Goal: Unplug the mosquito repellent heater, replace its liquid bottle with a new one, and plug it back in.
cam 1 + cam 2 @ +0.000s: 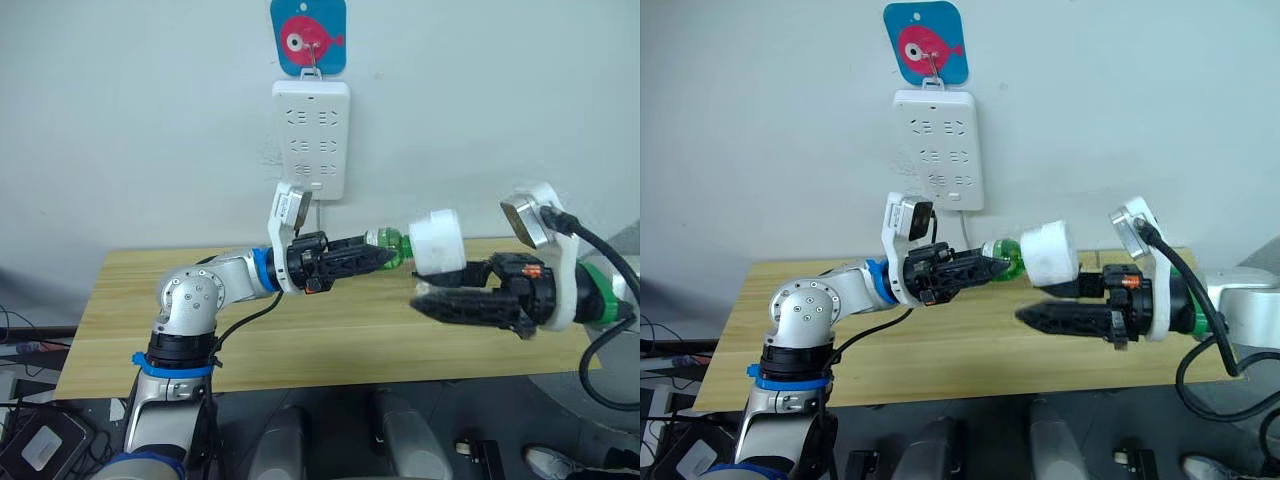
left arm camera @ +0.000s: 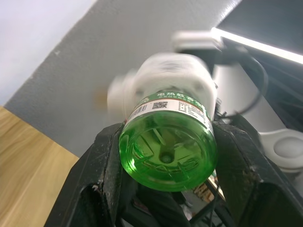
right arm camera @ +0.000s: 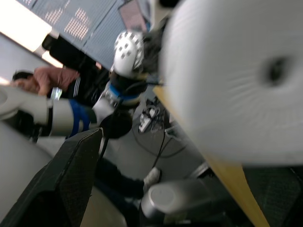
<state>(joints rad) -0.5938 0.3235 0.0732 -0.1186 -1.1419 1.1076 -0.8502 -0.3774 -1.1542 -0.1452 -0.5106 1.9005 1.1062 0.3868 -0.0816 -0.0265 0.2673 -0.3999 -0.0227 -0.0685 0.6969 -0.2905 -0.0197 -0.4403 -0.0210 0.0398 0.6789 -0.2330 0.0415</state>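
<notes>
The white mosquito repellent heater (image 1: pixel 438 240) hangs in the air over the wooden table, with a green liquid bottle (image 1: pixel 397 247) still joined to it. My left gripper (image 1: pixel 385 255) is shut on the bottle; in the left wrist view the bottle's green base (image 2: pixel 168 151) sits between the two black fingers. My right gripper (image 1: pixel 425 292) is open just below and in front of the heater. In the right wrist view the heater (image 3: pixel 236 80) sits to one side, well apart from the visible finger (image 3: pixel 71 179).
A long white power strip (image 1: pixel 311 135) hangs on the wall behind, under a blue tag with a pink fish (image 1: pixel 308 37). The table (image 1: pixel 330 335) lies beneath both arms. A person (image 3: pixel 35 80) appears in the background of the right wrist view.
</notes>
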